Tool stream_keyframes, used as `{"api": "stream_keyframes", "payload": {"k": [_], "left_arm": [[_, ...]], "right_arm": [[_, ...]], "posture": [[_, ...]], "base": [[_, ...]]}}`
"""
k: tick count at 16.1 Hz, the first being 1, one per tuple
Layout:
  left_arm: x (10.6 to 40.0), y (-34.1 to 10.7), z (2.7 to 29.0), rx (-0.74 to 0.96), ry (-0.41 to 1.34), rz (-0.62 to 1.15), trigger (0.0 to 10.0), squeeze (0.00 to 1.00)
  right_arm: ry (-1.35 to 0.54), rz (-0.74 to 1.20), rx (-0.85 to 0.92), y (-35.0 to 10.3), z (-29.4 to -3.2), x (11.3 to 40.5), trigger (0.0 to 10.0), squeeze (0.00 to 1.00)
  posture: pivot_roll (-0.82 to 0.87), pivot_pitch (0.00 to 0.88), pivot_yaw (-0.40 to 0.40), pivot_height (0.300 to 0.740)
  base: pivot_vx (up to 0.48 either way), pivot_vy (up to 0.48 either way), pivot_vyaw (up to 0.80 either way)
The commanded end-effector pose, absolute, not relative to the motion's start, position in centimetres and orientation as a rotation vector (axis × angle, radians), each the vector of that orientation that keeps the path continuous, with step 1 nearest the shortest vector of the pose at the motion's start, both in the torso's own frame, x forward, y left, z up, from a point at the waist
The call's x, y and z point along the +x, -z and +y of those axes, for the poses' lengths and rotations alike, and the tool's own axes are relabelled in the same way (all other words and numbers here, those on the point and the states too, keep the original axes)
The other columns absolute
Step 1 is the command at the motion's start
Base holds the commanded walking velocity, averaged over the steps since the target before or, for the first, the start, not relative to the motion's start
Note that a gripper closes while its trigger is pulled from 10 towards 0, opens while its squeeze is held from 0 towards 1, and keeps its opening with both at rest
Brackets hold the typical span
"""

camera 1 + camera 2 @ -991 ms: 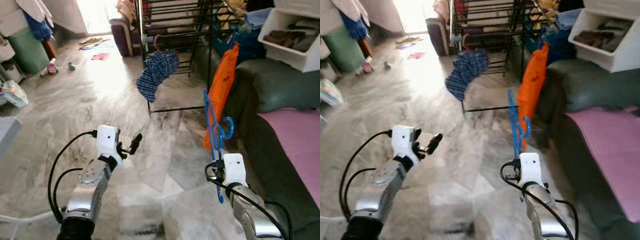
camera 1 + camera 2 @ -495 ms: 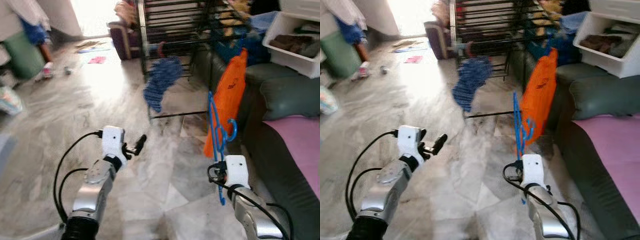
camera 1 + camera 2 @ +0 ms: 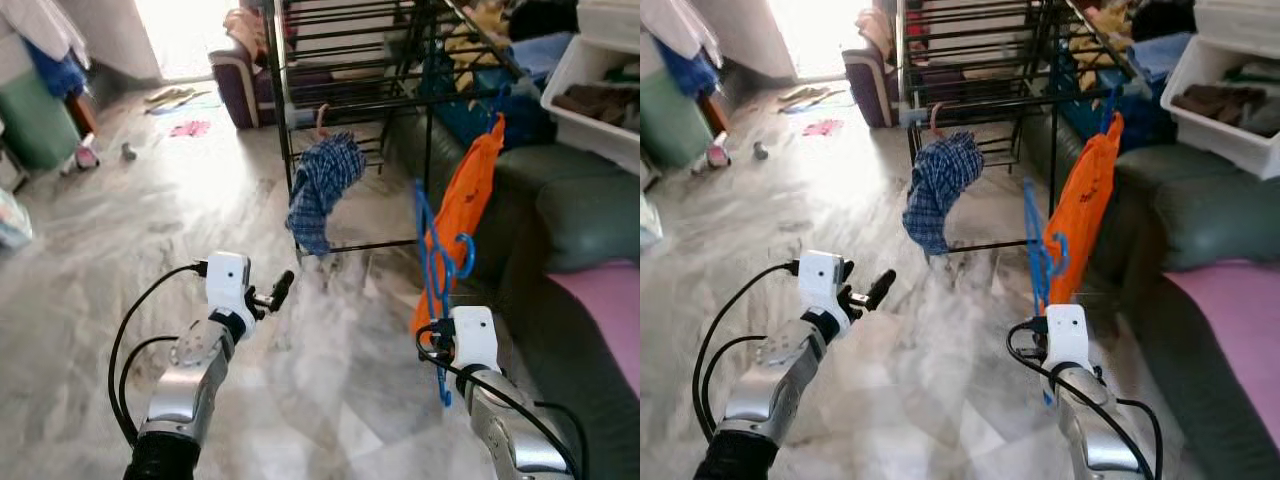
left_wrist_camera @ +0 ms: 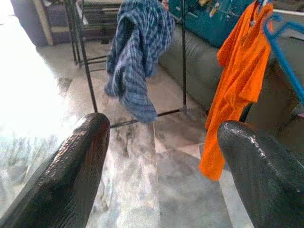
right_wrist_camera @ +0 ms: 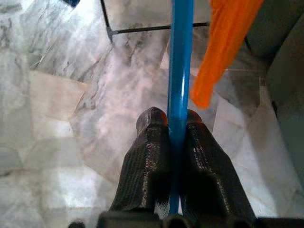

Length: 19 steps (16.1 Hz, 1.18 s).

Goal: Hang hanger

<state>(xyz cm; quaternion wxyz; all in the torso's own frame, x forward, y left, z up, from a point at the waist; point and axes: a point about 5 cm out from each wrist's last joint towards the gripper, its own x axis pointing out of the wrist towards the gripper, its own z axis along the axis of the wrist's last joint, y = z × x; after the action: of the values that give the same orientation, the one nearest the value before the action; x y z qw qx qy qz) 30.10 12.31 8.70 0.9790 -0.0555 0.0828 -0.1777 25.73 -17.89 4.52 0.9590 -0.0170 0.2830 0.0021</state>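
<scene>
The left gripper [image 3: 272, 297] is hovering empty over the marble floor [image 3: 120, 240], its fingers [image 4: 71, 171] spread apart. Ahead, a checked shirt [image 3: 320, 190] is draping off the black drying rack [image 3: 360, 60], beside an orange shirt [image 3: 462, 215]. The right gripper [image 5: 173, 126] is pinching the blue hanger [image 3: 432, 262] by one thin bar, upright. It is probably light, stiff, slick plastic, likely to swivel; gripping nearer the hook should steady it.

We can read no text, label, brand, number or sign here. The orange shirt [image 3: 462, 222] on the drying rack [image 3: 372, 75] bears a small dark mark, but we find it too blurred to make out.
</scene>
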Motion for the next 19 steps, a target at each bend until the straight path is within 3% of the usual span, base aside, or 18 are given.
{"api": "stream_keyframes", "payload": {"k": [1, 19], "left_arm": [[30.2, -9.1, 11.7, -0.103, 0.377, 0.158, 10.0, 0.00], [30.4, -9.7, 11.2, -0.107, 0.382, 0.158, 10.0, 0.00]], "right_arm": [[0.013, 0.566, -0.036, -4.9, -18.5, 25.8, 10.0, 0.00], [-0.009, 0.489, -0.066, -6.1, -17.8, 27.0, 10.0, 0.00]], "posture": [[-0.10, 0.036, 0.056, 0.740], [-0.10, 0.037, 0.061, 0.740]], "base": [[0.480, 0.000, 0.00], [0.471, 0.000, 0.00]]}}
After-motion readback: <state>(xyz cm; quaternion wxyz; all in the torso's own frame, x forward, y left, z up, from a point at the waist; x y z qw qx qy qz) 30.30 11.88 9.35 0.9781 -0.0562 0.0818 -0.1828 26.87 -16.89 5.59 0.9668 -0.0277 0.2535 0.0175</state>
